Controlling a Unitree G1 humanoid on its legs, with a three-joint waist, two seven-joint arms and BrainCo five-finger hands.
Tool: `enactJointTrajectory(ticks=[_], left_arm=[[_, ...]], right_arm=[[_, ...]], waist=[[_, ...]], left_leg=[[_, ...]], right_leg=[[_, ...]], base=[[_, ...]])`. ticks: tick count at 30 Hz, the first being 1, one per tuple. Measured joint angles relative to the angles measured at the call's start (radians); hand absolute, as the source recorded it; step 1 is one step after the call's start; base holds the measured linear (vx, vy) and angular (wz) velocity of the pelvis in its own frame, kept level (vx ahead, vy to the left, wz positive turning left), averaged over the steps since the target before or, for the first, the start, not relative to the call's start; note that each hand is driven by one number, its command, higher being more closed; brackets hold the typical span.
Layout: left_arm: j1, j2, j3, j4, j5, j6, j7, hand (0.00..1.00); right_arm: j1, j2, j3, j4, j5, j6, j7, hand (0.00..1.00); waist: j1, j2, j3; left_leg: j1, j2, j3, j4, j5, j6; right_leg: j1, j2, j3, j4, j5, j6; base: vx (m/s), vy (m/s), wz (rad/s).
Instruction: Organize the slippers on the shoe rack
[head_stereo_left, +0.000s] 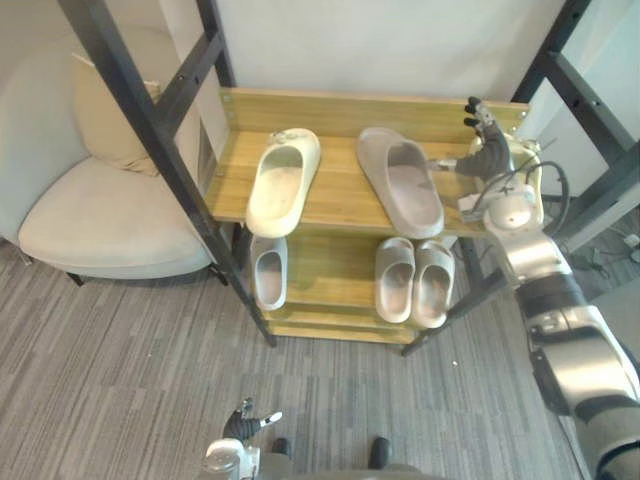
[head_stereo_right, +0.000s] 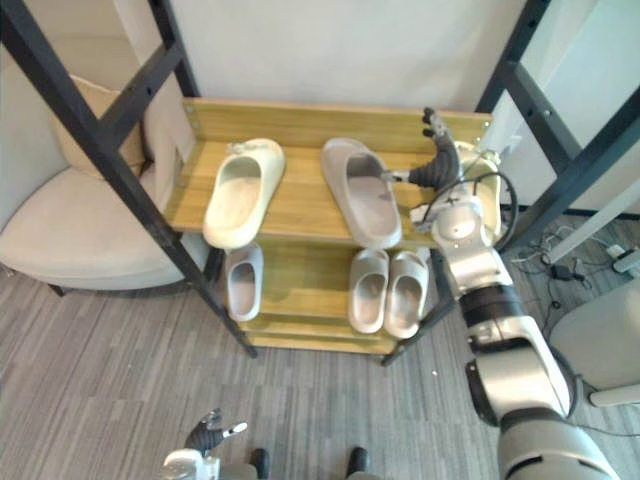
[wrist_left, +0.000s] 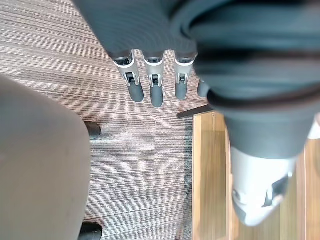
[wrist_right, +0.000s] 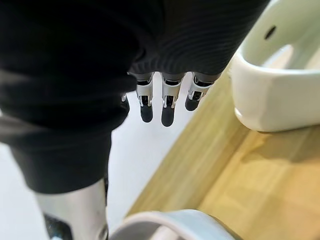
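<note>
Shoe rack (head_stereo_left: 340, 195): two smooth wooden shelves are carried in a black metal frame, beside a rounded, padded cream armchair (head_stereo_left: 100, 215) on ribbed grey carpet (head_stereo_left: 120, 350). On the top shelf a cream slipper (head_stereo_left: 283, 182) and a broader grey slipper (head_stereo_left: 402, 180) are laid apart, both slanted, with near ends at the front edge. A sideways nudge would likely slide either along the slick wood. Below, a grey pair (head_stereo_left: 395, 278) and a single small slipper (head_stereo_left: 269, 272) are stored. All appear moulded, matte and round-toed. The right robot hand (head_stereo_left: 488, 152) is held just beside the grey slipper, fingers straight, nothing grasped. The left robot hand (head_stereo_left: 245, 422) is hung low, fingers likewise straight and empty.
</note>
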Motion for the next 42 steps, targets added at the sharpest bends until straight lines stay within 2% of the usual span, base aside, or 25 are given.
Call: enactJointTrajectory(ticks=[9,18,19,23,35,42], left_arm=[[-0.010,0.001,-0.001,-0.018,-0.026,-0.002,0.002,0.00],[-0.033,0.002,-0.010,-0.019,-0.047,-0.003,0.005,0.00],[-0.036,0.003,-0.010,-0.019,-0.048,-0.003,0.005,0.00],[-0.041,0.009,-0.010,-0.019,-0.056,-0.003,0.007,0.00],[-0.046,0.013,-0.021,-0.018,-0.065,-0.003,0.019,0.00],[-0.049,0.021,-0.045,-0.018,-0.065,0.000,0.023,0.00]], right_arm=[[-0.097,-0.004,0.069,0.125,-0.053,0.009,0.029,0.00],[-0.194,0.017,0.071,0.197,-0.079,0.023,0.023,0.00],[-0.209,0.024,0.071,0.211,-0.080,0.023,0.021,1.00],[-0.240,0.026,0.067,0.230,-0.115,0.027,0.007,1.00],[-0.246,0.035,0.067,0.232,-0.116,0.027,-0.004,1.00],[-0.201,0.040,0.063,0.176,-0.113,0.015,-0.006,1.00]], waist=[[0.021,-0.001,0.035],[0.042,-0.003,0.072],[0.042,-0.003,0.077],[0.044,-0.005,0.087],[0.050,-0.008,0.092],[0.048,-0.009,0.092]], left_leg=[[-0.006,-0.002,-0.006,-0.022,0.016,0.002],[-0.022,-0.002,-0.036,-0.037,0.037,-0.002],[-0.022,-0.002,-0.038,-0.039,0.040,-0.003],[-0.024,-0.002,-0.048,-0.065,0.061,-0.006],[-0.014,0.003,-0.056,-0.122,0.102,-0.011],[0.001,0.010,-0.052,-0.127,0.103,-0.011]], right_leg=[[-0.013,-0.001,-0.009,0.000,0.007,-0.008],[-0.018,-0.001,-0.026,0.000,0.007,-0.008],[-0.018,-0.001,-0.030,0.000,0.007,-0.008],[-0.026,-0.001,-0.040,0.000,0.007,-0.008],[-0.035,0.002,-0.045,0.000,0.006,-0.009],[-0.035,0.007,-0.035,0.018,0.005,-0.011]], base=[[0.00,-0.001,0.02],[-0.02,-0.008,0.09],[-0.04,-0.016,0.08],[-0.04,-0.017,0.07],[-0.03,-0.009,0.02],[0.00,0.000,0.00]])
